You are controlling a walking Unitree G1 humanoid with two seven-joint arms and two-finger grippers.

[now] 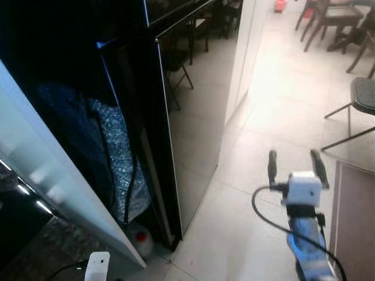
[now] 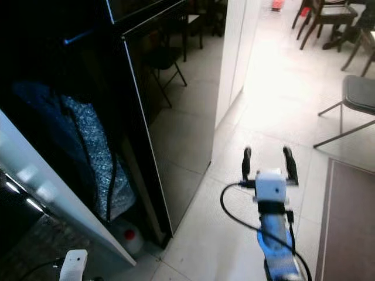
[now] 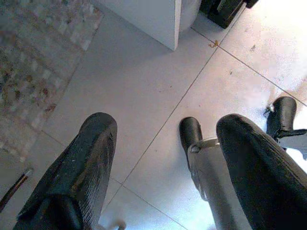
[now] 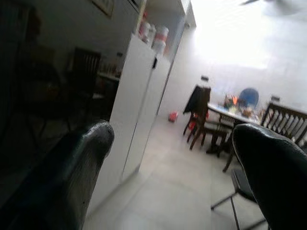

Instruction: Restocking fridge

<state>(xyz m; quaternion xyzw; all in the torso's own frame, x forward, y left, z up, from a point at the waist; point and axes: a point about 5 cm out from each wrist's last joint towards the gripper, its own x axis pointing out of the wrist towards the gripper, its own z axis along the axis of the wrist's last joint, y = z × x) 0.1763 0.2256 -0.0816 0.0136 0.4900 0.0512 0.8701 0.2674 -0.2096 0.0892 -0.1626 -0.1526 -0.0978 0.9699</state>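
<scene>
My left gripper (image 3: 163, 158) hung low over the floor tiles (image 3: 144, 81), fingers spread and empty, near the white cabinet corner (image 3: 160, 21); my right gripper (image 1: 295, 165) was raised over the tiles beside the black fridge (image 1: 193, 105), fingers apart, holding nothing. Best approach, I judged: square up to the glossy door before reaching, and keep the right fingers wide. No stock items visible; the dark gap left of the fridge showed a grey bundle (image 1: 117, 158) and a red-capped jug (image 1: 140, 239), hard to identify.
</scene>
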